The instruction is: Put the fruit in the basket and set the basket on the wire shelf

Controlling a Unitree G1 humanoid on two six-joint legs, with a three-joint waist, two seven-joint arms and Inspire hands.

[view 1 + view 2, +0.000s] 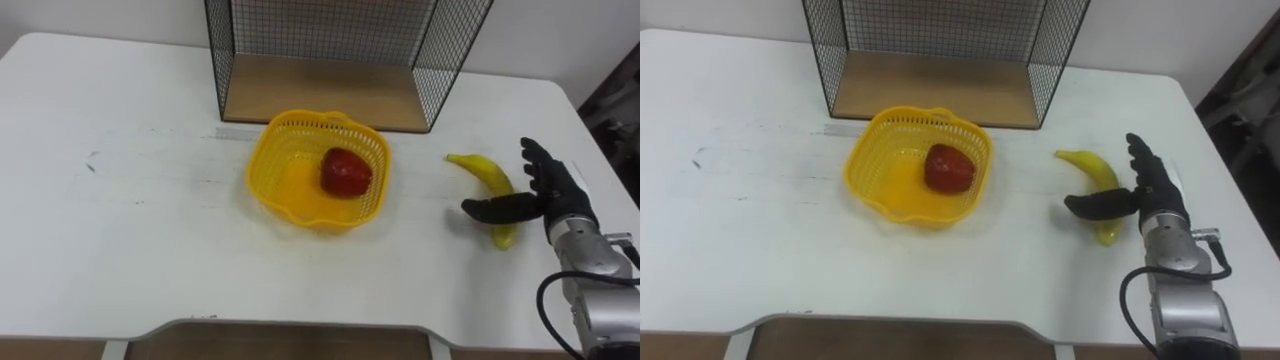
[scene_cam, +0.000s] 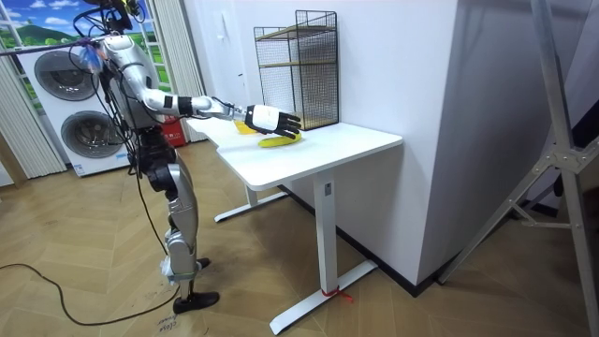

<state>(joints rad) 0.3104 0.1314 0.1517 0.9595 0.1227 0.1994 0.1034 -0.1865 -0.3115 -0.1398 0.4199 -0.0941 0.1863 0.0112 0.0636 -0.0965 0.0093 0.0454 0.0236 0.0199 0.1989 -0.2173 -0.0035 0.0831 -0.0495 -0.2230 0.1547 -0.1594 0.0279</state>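
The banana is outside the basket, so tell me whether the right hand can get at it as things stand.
Probably yes. The right hand is open right at the banana, its thumb lying across the fruit's near end, and nothing stands between them. The basket sits apart, to the left.

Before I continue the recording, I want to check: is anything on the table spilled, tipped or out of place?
Nothing is spilled or damaged. The yellow basket stands upright with the red fruit inside. Only the banana lies outside it, by the open right hand.
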